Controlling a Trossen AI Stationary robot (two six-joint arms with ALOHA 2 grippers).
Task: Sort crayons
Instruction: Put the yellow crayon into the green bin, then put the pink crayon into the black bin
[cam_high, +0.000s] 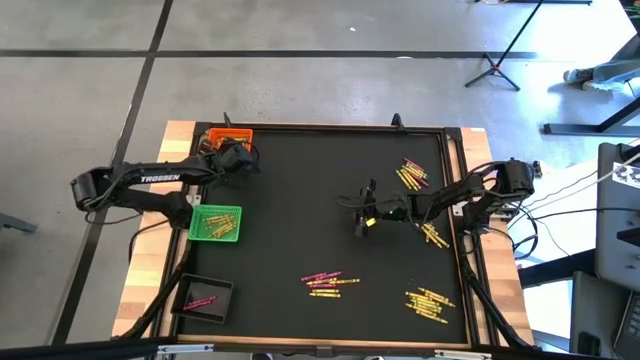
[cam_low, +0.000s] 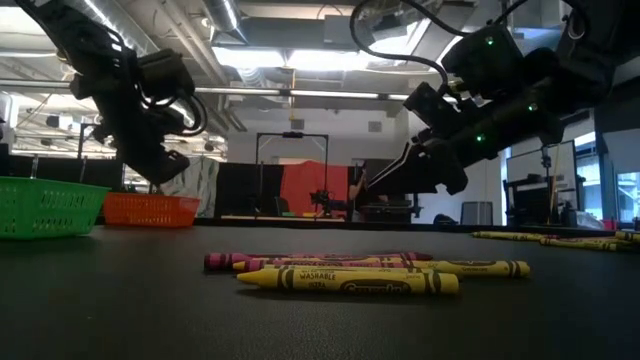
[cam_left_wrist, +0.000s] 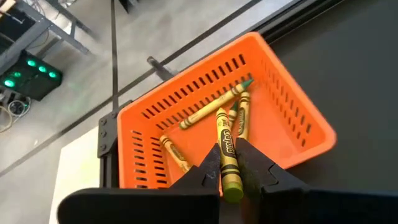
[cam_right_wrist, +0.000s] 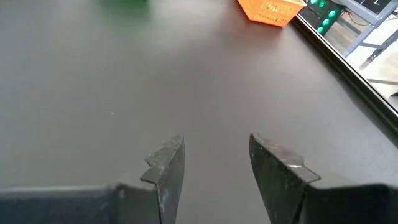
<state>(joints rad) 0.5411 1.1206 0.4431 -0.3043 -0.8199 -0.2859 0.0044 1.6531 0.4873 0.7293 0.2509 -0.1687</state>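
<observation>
Crayons (cam_high: 332, 281): thin paper-wrapped sticks, yellow and magenta, scattered in clusters near surface's (cam_high: 300, 200) right and front edges. Left gripper (cam_left_wrist: 231, 180) fingers clenched on yellow crayon (cam_left_wrist: 227, 155) above orange tray (cam_left_wrist: 292, 124), far-left corner. Right gripper (cam_right_wrist: 214, 158) fingers released, mid-surface.

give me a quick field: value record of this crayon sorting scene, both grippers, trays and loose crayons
left gripper: shut on a yellow-green crayon, above the orange slotted plastic tray
orange tray contents: several gold-yellow crayons
right gripper: open, empty, over bare black mat near table centre
green slotted tray: holds yellow crayons, at the mat's left edge
black tray: holds pink crayons, near left corner
loose crayons: piles on the mat's right side and near edge
</observation>
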